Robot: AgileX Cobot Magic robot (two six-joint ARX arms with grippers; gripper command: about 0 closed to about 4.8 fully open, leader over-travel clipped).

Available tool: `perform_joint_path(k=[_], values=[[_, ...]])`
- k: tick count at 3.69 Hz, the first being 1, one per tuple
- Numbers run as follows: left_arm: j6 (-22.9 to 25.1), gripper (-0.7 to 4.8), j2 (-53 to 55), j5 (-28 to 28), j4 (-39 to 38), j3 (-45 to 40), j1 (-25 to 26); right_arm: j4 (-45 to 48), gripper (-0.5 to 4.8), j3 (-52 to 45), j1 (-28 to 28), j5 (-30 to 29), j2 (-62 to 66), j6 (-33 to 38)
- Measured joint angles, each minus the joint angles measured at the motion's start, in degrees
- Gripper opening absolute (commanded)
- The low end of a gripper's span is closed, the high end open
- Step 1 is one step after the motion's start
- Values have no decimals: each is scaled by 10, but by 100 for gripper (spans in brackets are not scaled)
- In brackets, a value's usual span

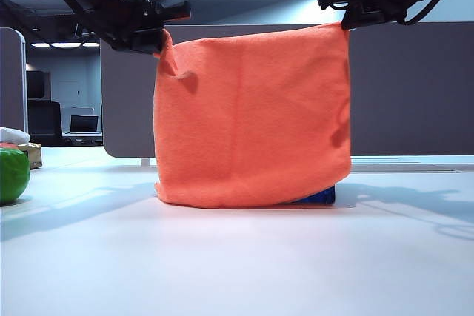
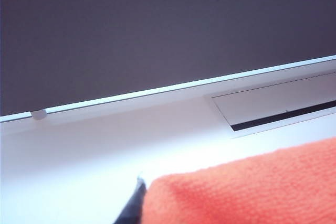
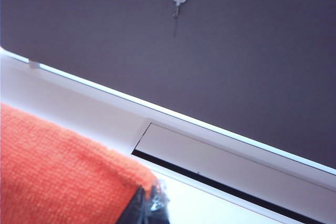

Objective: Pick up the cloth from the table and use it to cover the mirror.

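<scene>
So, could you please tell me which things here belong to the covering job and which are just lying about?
Job:
- cloth, held up between the hands
- left hand, shut on its left top corner
- right hand, shut on the right
- table
- blue thing

Lying about:
- green ball
- divider

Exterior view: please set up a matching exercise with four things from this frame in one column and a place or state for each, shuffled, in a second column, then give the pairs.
Things:
1. cloth
2. left gripper
3. right gripper
4. green object

Places or states:
A. shut on the cloth's upper right corner
B. at the table's left edge, clear of the arms
C. hangs as an orange curtain, bottom edge on the table
D. shut on the cloth's upper left corner

Pairs: 1-C, 2-D, 3-A, 4-B
</scene>
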Motion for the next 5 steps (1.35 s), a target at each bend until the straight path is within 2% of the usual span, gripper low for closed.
perform_joint_path(k=[1,3,4,5], values=[[0,12,0,2,0,0,0,3,-6,0,0,2,0,-2],[0,-5,0,2,44,0,-1,69,-6,0,0,19,1,-16],[0,-5,0,3,41,0,-2,28,-6,0,-5,25,1,-17],[0,127,0,0,39,0,-2,24,-5,0,-7,25,8,-17]])
